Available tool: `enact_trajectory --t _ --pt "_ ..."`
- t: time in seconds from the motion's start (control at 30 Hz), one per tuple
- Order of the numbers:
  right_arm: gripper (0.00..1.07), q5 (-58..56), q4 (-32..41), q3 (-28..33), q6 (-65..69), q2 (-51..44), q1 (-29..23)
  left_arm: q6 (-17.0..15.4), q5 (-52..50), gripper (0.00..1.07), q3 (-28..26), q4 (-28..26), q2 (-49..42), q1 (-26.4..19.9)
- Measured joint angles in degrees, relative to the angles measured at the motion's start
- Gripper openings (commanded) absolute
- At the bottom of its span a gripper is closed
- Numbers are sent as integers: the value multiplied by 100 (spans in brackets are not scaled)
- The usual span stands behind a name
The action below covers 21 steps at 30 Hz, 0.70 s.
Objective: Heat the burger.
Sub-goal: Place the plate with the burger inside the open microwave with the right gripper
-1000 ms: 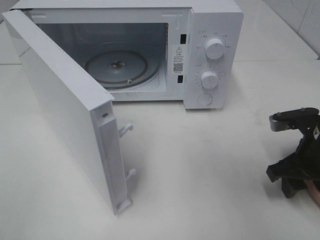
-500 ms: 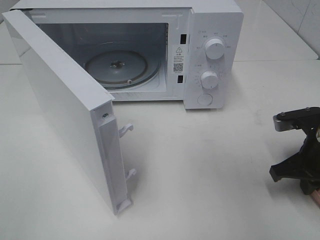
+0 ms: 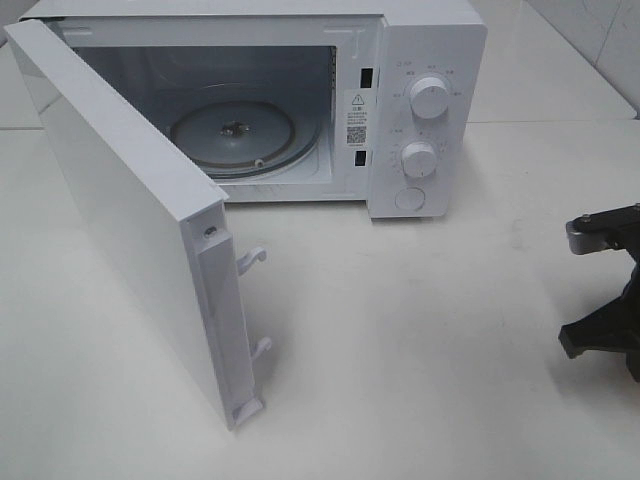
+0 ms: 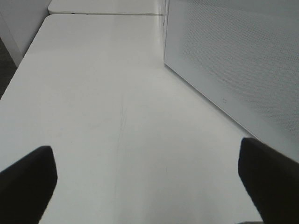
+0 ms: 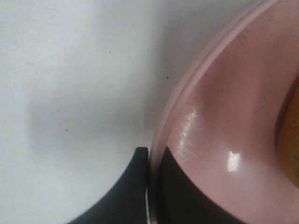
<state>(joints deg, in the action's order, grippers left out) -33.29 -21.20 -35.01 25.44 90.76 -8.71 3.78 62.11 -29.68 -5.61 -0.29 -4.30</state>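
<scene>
Pink, glossy round plate filling much of the right wrist view, its raised rim nipped between the two black fingers of the right pincer: clamped tight, one finger inside the rim, one outside. Whether resting on the desk or raised, not clear. Of the burger only a golden-orange sliver at the picture's edge, on the plate and well in from the rim; lettuce and layers cut off, too little for more.

From the high camera, plate and burger both out past the right edge. Only part of the black right arm in view there, over the right side of the white desk, grey bracket uppermost, fingertips cut off.

Left pincer spread wide, nothing in it, dark fingertips blurred, above the desk just beside the perforated white microwave door.

White microwave at the far side, door swung out toward the near left, round glass turntable inside, two white knobs on its right panel.
</scene>
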Motion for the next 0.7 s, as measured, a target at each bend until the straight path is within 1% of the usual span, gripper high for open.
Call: enact_trajectory --t 0.13,0.17,0.23,0.27,0.37,0.43,0.53,0.6,0.67,0.7 --pt "0 -166 -166 0 178 -46 -166 0 0 98 0 0 0 0" --pt "0 -275 -269 0 286 -46 -315 0 0 98 0 0 0 0" --pt "0 -321 -309 0 350 -46 -395 0 0 98 0 0 0 0" --pt "0 -447 -430 0 521 -46 -567 0 0 98 0 0 0 0" --pt "0 -476 -493 11 625 -46 -636 0 0 98 0 0 0 0" --pt "0 -596 -773 86 1037 -46 -934 0 0 98 0 0 0 0" --pt "0 -613 -837 103 1123 -46 -1003 0 0 98 0 0 0 0" --pt "0 -854 -997 138 1387 -46 -1266 0 0 98 0 0 0 0" --pt "0 -900 -1014 138 1409 -57 -1329 0 0 98 0 0 0 0" --pt "0 -980 -1094 155 1507 -120 -1473 0 0 98 0 0 0 0"
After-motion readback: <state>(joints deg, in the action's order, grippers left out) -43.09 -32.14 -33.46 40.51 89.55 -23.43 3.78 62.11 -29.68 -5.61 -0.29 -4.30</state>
